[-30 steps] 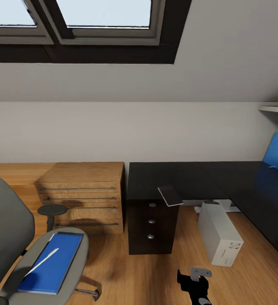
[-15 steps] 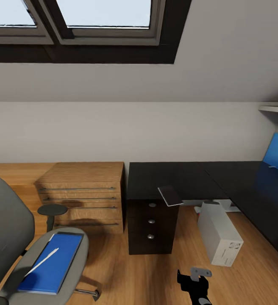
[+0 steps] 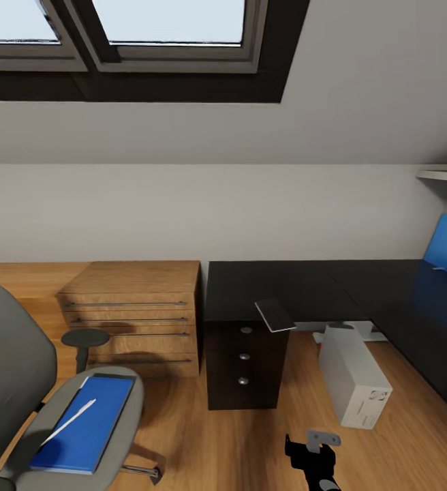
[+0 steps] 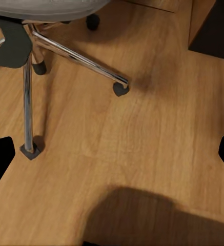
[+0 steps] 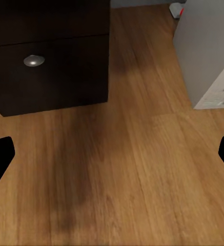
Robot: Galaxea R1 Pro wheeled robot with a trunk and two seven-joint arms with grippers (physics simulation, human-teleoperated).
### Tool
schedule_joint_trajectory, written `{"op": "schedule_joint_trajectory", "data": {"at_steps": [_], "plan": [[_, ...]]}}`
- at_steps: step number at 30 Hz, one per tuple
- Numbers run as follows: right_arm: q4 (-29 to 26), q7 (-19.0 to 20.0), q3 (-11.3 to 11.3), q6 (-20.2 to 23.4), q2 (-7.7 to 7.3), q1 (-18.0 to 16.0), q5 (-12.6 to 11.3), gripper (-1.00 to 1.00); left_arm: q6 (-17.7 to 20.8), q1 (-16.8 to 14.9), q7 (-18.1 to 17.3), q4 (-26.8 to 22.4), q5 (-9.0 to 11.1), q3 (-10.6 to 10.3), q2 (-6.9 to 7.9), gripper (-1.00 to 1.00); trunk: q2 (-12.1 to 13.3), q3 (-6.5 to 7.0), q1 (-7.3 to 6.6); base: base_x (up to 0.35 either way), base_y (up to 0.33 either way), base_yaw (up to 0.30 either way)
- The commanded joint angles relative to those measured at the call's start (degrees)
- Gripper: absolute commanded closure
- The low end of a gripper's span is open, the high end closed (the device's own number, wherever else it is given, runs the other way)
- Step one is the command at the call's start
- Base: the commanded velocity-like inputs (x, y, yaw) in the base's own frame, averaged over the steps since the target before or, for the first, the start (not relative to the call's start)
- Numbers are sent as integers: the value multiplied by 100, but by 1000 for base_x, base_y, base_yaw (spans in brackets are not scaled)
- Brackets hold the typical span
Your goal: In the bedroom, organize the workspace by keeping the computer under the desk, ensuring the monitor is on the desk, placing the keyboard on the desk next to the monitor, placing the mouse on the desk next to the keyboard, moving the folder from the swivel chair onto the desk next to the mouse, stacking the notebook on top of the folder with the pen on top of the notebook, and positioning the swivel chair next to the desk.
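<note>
One step looks done: computer under the desk on the right. Swivel chair sits near left, well apart from desk, folder on its seat, pen on top. Notebook overhangs desk edge. Right end effector low, empty; spread open.

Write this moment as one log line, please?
folder: on swivel chair seat | pen: on folder | notebook: overhanging desk edge | computer: floor under desk | grippers: empty, jaws apart
</note>
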Motion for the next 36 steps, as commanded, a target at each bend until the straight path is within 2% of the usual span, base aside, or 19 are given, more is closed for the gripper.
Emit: {"op": "schedule_joint_trajectory", "data": {"at_steps": [1, 7, 14, 22, 36], "plan": [[11, -2, -42, -31, 4, -6, 10, -100, -15, -2, -29, 5, 64, -45, 3, -100, -4, -6, 0, 0, 62, 0], [11, -4, -42, -31, 21, -6, 10, -100, -13, -3, -39, 7, 155, -41, 9, -100, -4, -6, 0, 0, 31, 41], [11, -5, -42, -31, 26, -6, 10, -100, -6, -2, -42, 8, 263, -45, 10, -100, -4, -10, 0, 0, 7, 190], [11, -3, -42, -30, 22, -6, 10, -100, -3, -3, -42, 8, 291, -46, 11, -100, -4, -29, 0, 0, 1, 152], [11, -2, -42, -29, 21, -6, 10, -100, 5, -4, -42, 8, 297, -46, 11, -100, -4, -38, 0, 0, 0, 20]]}}
